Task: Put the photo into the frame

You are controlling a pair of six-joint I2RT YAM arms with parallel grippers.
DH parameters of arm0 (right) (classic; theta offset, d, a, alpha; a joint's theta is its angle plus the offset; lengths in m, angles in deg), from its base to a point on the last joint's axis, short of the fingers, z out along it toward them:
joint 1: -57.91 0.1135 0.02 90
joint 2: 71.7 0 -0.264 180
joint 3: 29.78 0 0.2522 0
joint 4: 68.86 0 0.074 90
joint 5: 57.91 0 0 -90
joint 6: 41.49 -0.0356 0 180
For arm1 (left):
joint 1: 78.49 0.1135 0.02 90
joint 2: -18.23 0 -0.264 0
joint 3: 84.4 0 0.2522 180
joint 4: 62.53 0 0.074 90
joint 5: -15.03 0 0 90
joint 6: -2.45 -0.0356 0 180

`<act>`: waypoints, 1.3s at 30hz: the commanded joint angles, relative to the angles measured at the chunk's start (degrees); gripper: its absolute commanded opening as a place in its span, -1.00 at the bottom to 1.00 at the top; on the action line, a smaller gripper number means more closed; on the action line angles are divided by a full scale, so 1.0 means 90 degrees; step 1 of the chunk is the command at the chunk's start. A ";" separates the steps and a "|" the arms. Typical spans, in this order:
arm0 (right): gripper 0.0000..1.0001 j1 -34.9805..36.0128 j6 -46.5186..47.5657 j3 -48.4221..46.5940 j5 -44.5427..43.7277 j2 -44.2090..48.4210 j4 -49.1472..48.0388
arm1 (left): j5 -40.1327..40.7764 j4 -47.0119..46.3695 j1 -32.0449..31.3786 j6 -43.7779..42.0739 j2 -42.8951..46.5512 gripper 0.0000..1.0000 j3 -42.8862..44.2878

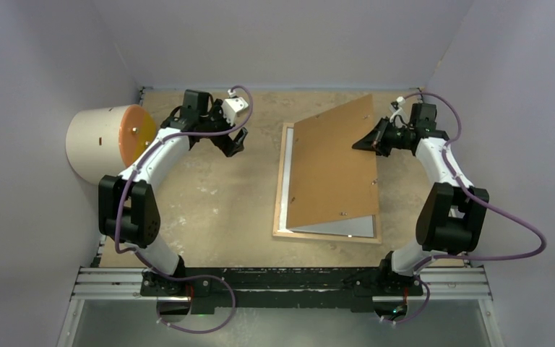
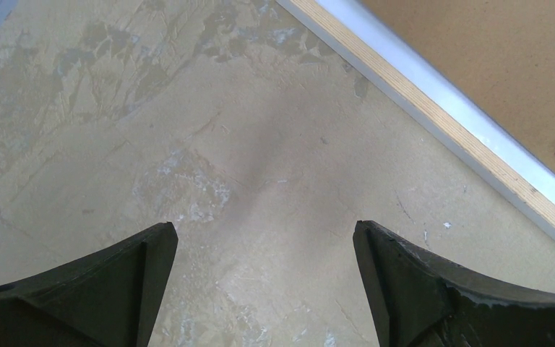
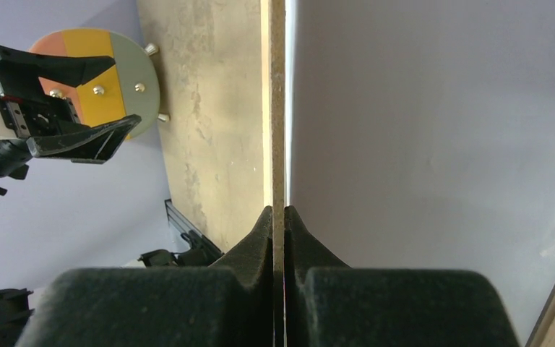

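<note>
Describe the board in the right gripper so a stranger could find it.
On the table, the frame lies flat. The board is the plain brown sheet tilted over it, one edge pinched by the right gripper; unlike the frame, it has no rim.

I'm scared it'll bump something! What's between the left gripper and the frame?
Nothing but bare table lies between the left gripper and the frame. The top external view shows it, and the left wrist view does too.

Worn beige table [image 1: 217, 195], the frame [image 1: 318, 236] flat right of centre
</note>
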 commanded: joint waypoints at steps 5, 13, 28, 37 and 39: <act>-1.00 0.0068 -0.0389 0.0315 0.0696 0.0203 -0.0415 | -0.0115 0.0000 -0.0006 -0.0159 0.0331 1.00 -0.0106; -1.00 0.0144 -0.0413 0.0409 0.0681 0.0335 -0.0380 | -0.0144 0.0014 -0.0014 -0.0144 0.0353 1.00 -0.0115; -1.00 0.0191 -0.0199 0.0535 0.0757 0.0494 -0.0198 | -0.0105 0.0017 -0.0016 -0.0122 0.0386 1.00 -0.0134; -1.00 0.0205 -0.0510 0.0666 0.0795 0.0362 -0.0711 | -0.0076 0.0054 -0.0016 -0.0163 0.0436 1.00 -0.0159; -1.00 0.0238 -0.0513 0.0690 0.0783 0.0312 -0.0762 | -0.0076 0.0059 -0.0016 -0.0173 0.0443 1.00 -0.0167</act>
